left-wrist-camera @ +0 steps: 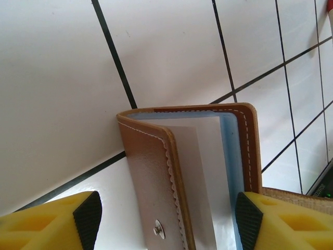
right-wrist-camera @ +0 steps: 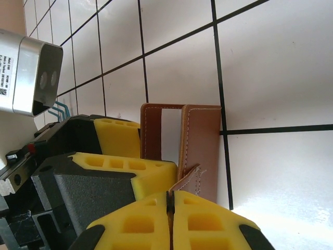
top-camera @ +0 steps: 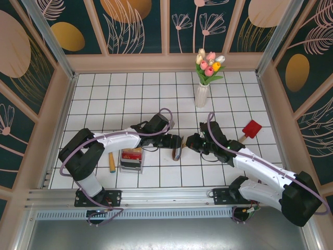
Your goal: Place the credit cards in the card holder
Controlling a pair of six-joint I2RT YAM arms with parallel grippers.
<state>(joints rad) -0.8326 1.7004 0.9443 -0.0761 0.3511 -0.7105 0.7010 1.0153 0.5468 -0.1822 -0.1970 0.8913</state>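
Note:
The brown leather card holder (top-camera: 177, 153) stands half open on edge at the table's middle, between the two grippers. My left gripper (left-wrist-camera: 167, 214) is open and straddles it. Its right pad (left-wrist-camera: 248, 219) lies against the blue-lined cover and its left pad (left-wrist-camera: 87, 213) stands clear of the flap with the snap (left-wrist-camera: 158, 228). My right gripper (right-wrist-camera: 170, 197) is shut, with the holder's clasp tab (right-wrist-camera: 188, 178) pinched at its tips. The holder's two brown leaves (right-wrist-camera: 200, 138) stand apart. The credit cards (top-camera: 131, 154), red and dark, sit stacked in a clear box at the left.
A red toy shovel (top-camera: 251, 129) lies at the right. A white vase of tulips (top-camera: 202, 92) stands behind the middle. A wooden-handled item (top-camera: 111, 162) lies left of the clear box (top-camera: 130, 166). A wooden rim walls the tiled table (top-camera: 104, 99).

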